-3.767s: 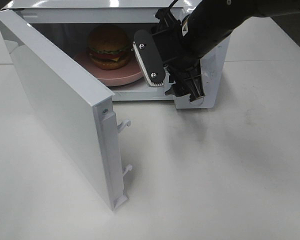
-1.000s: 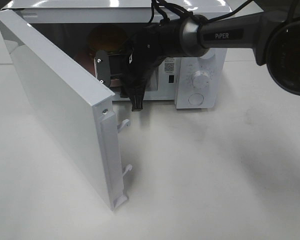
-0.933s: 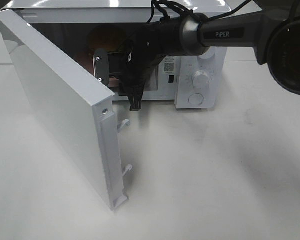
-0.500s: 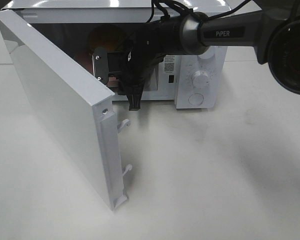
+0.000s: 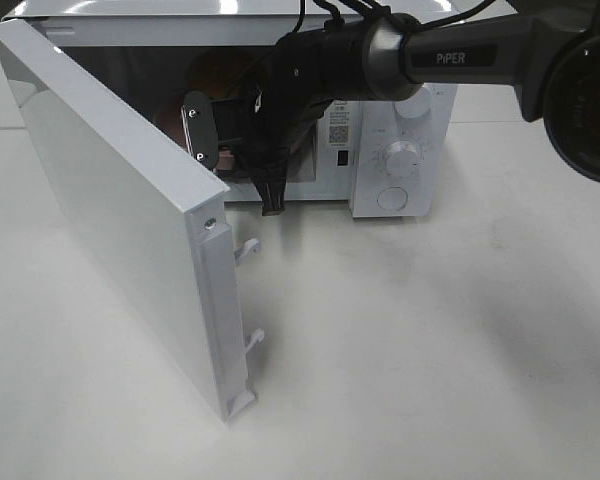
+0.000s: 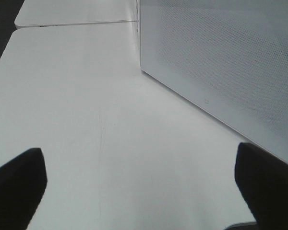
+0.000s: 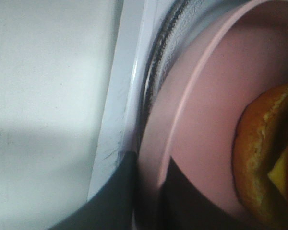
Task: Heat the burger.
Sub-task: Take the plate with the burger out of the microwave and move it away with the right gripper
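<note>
You're moving the burger (image 7: 259, 158): right gripper (image 7: 149, 206) pinches the dish (image 7: 201, 120) rim inside the microwave (image 5: 400, 110), left gripper (image 6: 141, 187) spread wide. Next, bring the dish forward toward the opening.

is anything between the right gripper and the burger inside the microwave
Only the pink dish itself: the right gripper pinches its rim, and the burger sits further in on that dish, with bare dish surface between them.
</note>
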`<state>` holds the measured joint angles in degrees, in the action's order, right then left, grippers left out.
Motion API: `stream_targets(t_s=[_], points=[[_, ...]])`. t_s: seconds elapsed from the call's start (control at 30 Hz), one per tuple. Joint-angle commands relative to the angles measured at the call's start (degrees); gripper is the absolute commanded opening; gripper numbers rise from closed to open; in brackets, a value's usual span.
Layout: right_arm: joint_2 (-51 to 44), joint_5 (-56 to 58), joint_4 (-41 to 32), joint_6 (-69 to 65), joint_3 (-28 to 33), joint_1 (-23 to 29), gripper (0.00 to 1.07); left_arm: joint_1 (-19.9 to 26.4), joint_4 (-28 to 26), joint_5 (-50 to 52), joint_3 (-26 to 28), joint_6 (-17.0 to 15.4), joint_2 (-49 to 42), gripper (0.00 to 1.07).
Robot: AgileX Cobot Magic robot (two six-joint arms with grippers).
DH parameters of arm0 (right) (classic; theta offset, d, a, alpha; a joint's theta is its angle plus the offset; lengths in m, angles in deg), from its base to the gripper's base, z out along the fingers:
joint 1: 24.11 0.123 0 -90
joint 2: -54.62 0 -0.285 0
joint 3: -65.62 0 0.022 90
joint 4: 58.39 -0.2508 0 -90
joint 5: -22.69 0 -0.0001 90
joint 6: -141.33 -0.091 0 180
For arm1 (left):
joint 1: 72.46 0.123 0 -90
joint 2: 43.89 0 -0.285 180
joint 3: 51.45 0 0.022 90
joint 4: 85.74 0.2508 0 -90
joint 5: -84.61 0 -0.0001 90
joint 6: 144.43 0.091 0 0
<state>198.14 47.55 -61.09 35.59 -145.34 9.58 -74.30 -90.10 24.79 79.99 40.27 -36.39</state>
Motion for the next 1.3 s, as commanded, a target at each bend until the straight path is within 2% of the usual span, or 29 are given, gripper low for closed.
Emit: stream_targets(t_s=[0.03,0.37,0.93,1.3], points=[[-2.1,1.5,-2.0,1.9,-0.3,0.5,0.00,0.2,-0.2,0.5,-0.1,0.0,-1.3,1.00],[-4.3,4.4,-2.0,5.3,0.5,0.8,0.00,0.2,-0.2,0.5,-0.1,0.0,-1.3,1.00],[-14.5,0.7,-3.7,15.8,15.4,0.7,0.00,0.2,-0.2,0.5,-0.1,0.0,-1.3,1.00],[-18.7,1.3,-9.7,21.8,19.4,-0.1,0.00,0.2,-0.2,0.5,-0.1,0.0,-1.3,1.00]])
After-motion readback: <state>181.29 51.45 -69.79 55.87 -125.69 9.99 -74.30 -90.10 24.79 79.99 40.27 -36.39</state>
